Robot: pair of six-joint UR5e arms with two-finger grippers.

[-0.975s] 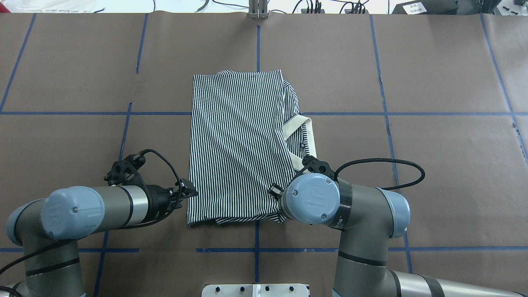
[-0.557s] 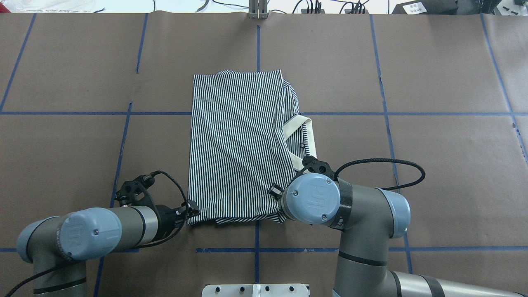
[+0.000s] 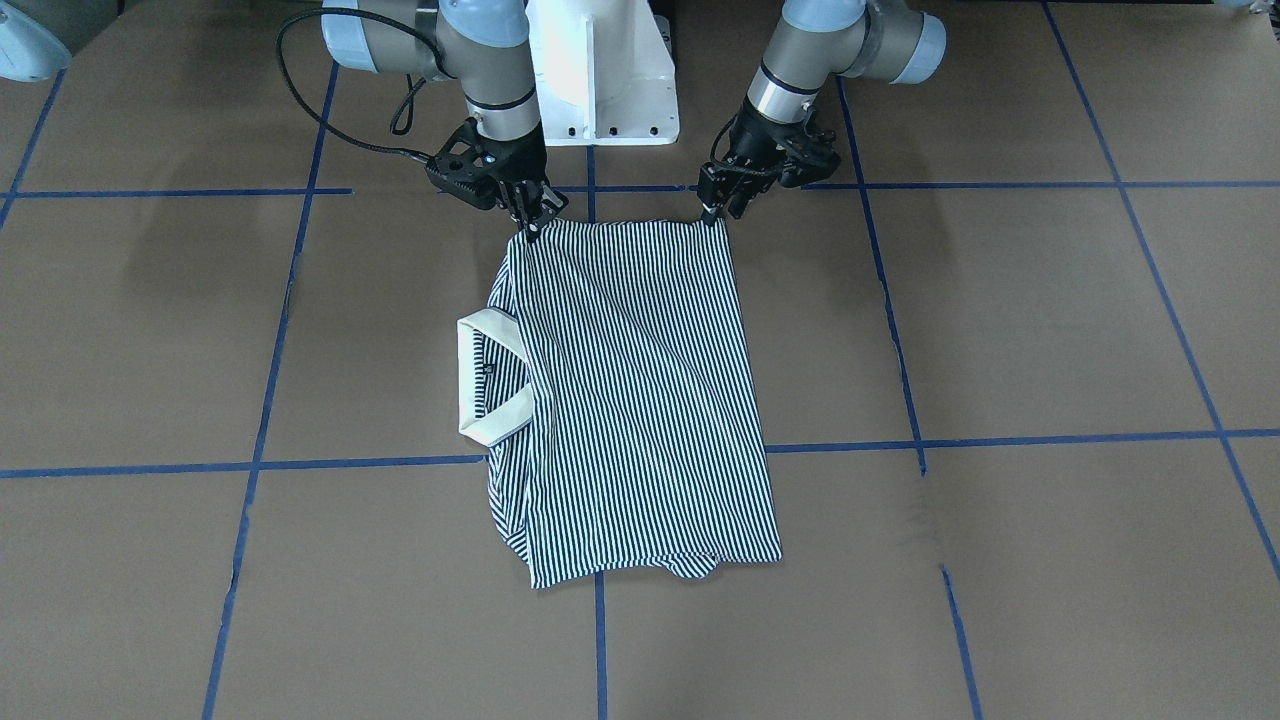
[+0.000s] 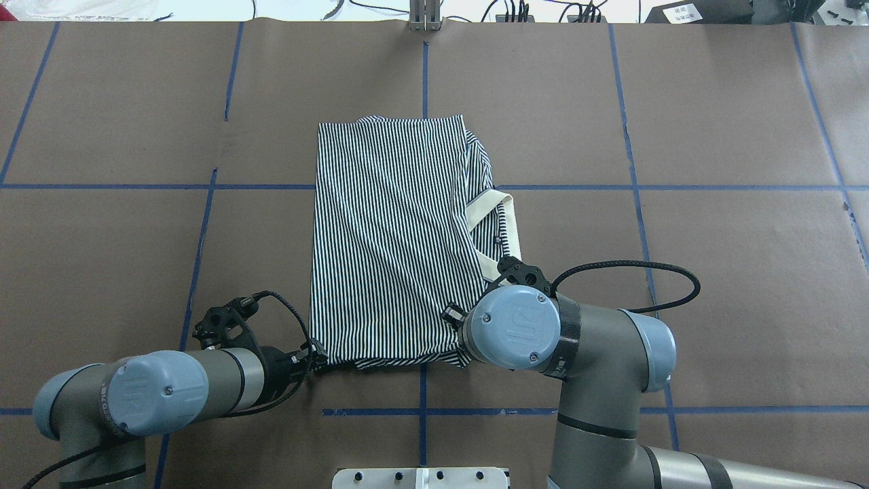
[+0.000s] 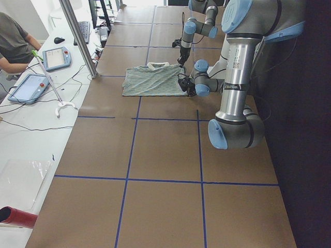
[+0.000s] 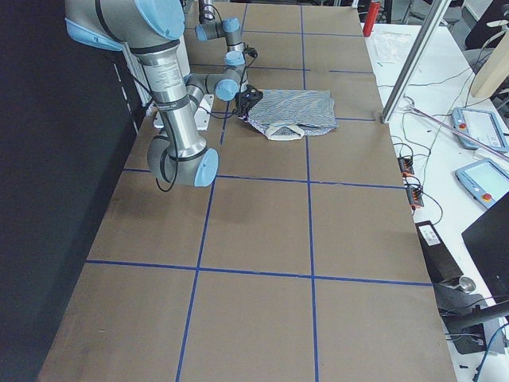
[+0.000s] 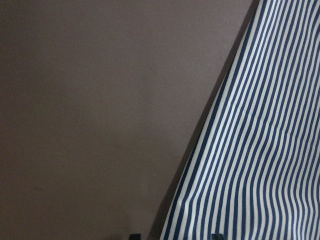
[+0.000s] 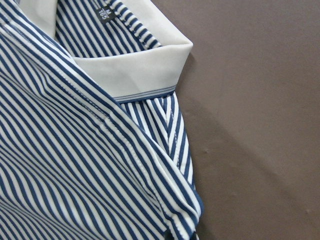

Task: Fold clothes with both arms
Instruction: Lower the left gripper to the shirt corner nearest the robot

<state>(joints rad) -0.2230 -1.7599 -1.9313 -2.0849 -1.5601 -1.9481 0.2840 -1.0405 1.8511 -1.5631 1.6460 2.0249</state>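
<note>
The striped polo shirt (image 4: 387,238) lies folded lengthwise on the brown table, its cream collar (image 4: 506,224) sticking out on the right side. My left gripper (image 4: 318,354) sits low at the shirt's near-left corner (image 3: 715,208). Its fingers stand apart, and the shirt's edge (image 7: 260,150) runs between them. My right gripper (image 3: 530,228) is shut on the near-right corner of the shirt. In the overhead view it is hidden under its own wrist cap (image 4: 512,326). The right wrist view is filled with the collar (image 8: 135,70) and stripes.
The white pedestal base (image 3: 600,80) stands just in front of the shirt's near edge. A black cable (image 4: 645,272) loops off the right wrist over the table. Blue tape lines cross the brown surface. A side table with tablets (image 5: 57,57) and a seated person (image 5: 13,39) lies beyond the far edge.
My left arm has drawn back toward the robot along the shirt's left edge, down to its near-left corner. The right arm and the shirt have stayed still.
</note>
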